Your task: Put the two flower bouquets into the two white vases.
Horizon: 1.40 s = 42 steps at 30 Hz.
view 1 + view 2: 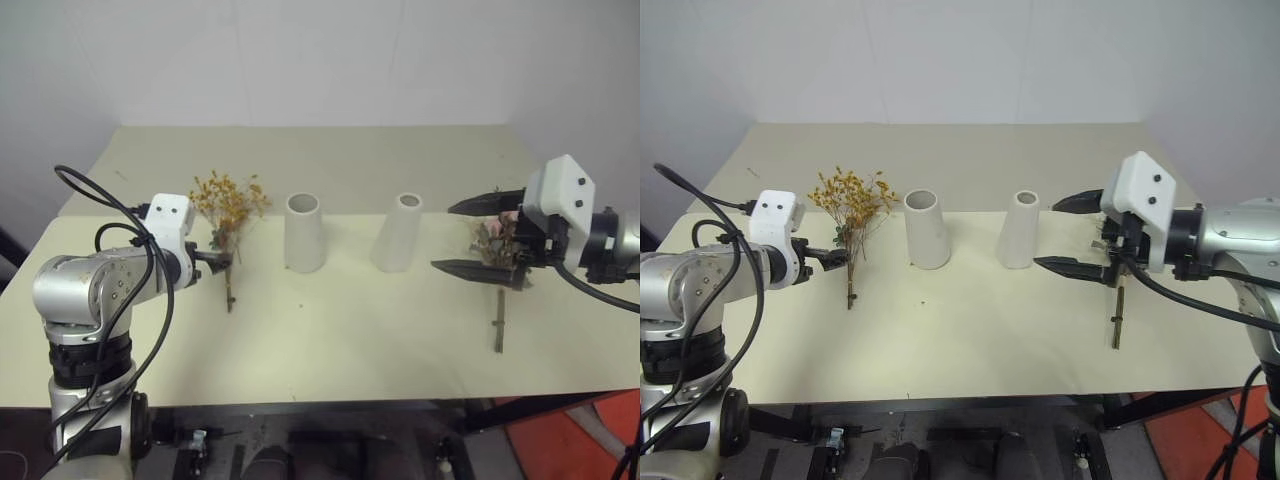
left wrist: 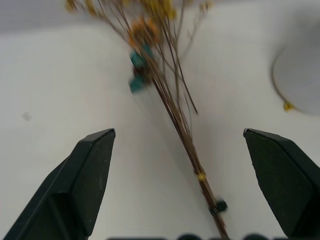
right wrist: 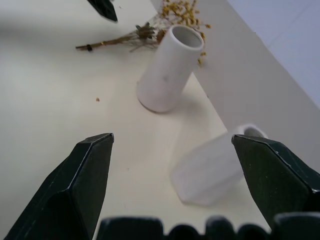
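**Reaching for the flowers**

Both grippers are wide open and hold nothing. The left gripper (image 2: pixel 177 137) sits over the stems of the yellow bouquet (image 1: pixel 229 203), at 9 o'clock from the two white vases (image 1: pixel 303 232) (image 1: pixel 399 232). The right gripper (image 1: pixel 478 236) is by the pink bouquet (image 1: pixel 495 240), at 3 o'clock. Next, I think, each must drop lower and pinch its stems.

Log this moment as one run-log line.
left gripper: open, over yellow bouquet stems | right gripper: open, above pink bouquet | both white vases: upright, empty | bouquets on table
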{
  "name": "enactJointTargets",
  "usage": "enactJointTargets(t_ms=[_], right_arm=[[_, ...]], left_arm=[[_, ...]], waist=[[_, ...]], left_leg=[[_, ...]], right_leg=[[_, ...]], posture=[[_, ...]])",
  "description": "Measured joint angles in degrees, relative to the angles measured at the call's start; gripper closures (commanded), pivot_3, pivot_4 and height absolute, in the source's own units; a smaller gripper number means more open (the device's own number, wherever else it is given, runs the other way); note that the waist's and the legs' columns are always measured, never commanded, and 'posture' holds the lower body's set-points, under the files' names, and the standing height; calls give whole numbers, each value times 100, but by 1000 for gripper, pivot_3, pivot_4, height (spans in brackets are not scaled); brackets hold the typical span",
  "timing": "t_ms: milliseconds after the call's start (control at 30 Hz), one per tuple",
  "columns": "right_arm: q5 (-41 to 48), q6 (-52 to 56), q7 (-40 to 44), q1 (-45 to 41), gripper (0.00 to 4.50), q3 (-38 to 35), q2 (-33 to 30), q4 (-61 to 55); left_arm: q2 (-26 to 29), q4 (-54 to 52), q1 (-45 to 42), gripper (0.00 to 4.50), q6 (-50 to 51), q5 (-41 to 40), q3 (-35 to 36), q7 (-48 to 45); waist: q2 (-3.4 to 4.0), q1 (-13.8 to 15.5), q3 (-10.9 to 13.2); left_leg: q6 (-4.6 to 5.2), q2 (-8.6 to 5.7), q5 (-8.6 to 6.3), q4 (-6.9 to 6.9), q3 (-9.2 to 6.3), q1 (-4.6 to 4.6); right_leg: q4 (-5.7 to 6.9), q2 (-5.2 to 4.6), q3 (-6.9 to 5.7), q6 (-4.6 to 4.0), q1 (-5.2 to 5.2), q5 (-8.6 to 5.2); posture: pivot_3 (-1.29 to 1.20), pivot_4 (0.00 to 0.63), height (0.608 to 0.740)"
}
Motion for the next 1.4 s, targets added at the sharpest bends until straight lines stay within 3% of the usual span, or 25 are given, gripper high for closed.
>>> enactJointTargets(t_ms=[300,633,867,1000,1400], right_arm=[[-155,47,-12,-491,53,618,388,76],[-488,50,-121,-939,53,896,734,248],[-587,172,-235,-944,53,904,769,251],[-600,212,-247,-934,0,901,762,232],[-601,302,-347,-923,0,896,749,146]], left_arm=[[35,1459,-944,0,-149,409,-543,57],[-681,3559,-1732,0,-1481,973,-1186,-47],[-897,4959,-2190,0,-2363,1370,-1225,-35],[-1031,5642,-2421,750,-2664,1519,-1156,14],[-1049,6184,-2683,4457,-2827,1656,-925,-36]], waist=[[0,46,0],[0,38,0],[0,46,0],[-1,46,0],[-1,40,0]], left_leg=[[-5,-13,3,0,2,-5],[-9,-18,5,1,5,-25],[-9,-23,5,5,3,-44],[-8,-24,5,6,1,-51],[-8,-25,5,7,0,-50]], right_leg=[[-2,-8,-3,-3,-1,2],[0,-11,-8,-4,-17,4],[-1,-16,-14,-1,-25,6],[-4,-17,-19,1,-26,7],[0,-18,-19,2,-26,7]], posture=[[0,150,740],[0,150,740],[0,150,740],[0,150,740],[0,150,740]])
